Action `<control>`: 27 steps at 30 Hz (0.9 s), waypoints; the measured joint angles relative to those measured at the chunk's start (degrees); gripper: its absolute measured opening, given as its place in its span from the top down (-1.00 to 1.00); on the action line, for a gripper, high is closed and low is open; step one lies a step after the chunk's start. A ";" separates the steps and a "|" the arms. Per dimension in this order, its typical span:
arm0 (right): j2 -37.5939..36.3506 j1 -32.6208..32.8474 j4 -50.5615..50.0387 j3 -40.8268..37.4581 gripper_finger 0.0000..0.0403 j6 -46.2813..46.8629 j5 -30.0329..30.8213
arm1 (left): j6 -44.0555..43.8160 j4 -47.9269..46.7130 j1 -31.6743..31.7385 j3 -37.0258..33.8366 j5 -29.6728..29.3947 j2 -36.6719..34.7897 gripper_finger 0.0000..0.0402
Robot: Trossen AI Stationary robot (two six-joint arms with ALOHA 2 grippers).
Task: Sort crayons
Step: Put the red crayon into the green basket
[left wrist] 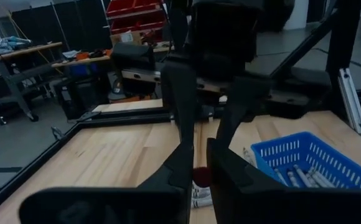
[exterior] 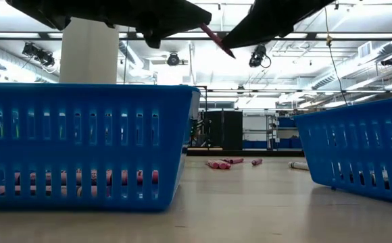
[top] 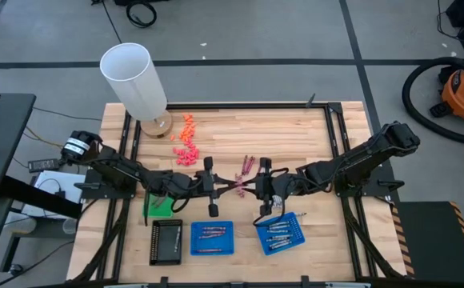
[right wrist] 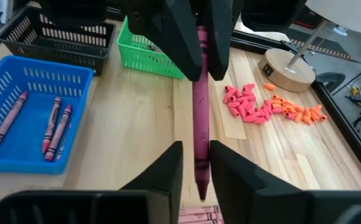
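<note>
A magenta crayon (right wrist: 199, 130) hangs in the air between my two grippers over the middle of the table. My left gripper (top: 220, 186) is shut on one end of it. My right gripper (right wrist: 196, 168) faces it from the table's right. It is open, and its fingers stand on either side of the crayon's other end with a small gap. More crayons (top: 248, 166) lie loose on the wood just beyond the grippers. Others lie in two blue trays (top: 212, 238) (top: 280, 232) near the front edge. My left gripper pinches the crayon's end (right wrist: 200, 56) between its two fingers. It comes in about level from the table's left, and the fingers lie along the crayon. The crayon is lifted clear of the table and sticks out past the fingertips toward my right gripper, slanting a little downward (exterior: 216, 39).
A black tray (top: 166, 242) and a green tray (top: 158, 206) stand left of the blue ones. A white cylinder lamp (top: 136, 80) on a round wooden base stands at the far left. A heap of small orange and pink bits (top: 186, 140) lies beside it.
</note>
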 joint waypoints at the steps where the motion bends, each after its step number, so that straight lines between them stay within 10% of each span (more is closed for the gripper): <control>1: 0.00 0.04 0.04 0.00 0.50 0.02 -0.05 | 0.05 -0.47 -0.26 0.00 -0.07 -0.45 0.82; 12: 0.00 0.01 -3.90 0.02 0.34 1.66 1.46 | -7.20 -24.97 -4.06 0.01 -3.37 -9.23 0.82; 27: 0.00 -0.86 -7.54 0.04 0.34 3.17 1.64 | -40.63 -66.57 -5.54 0.00 -3.31 -18.71 0.82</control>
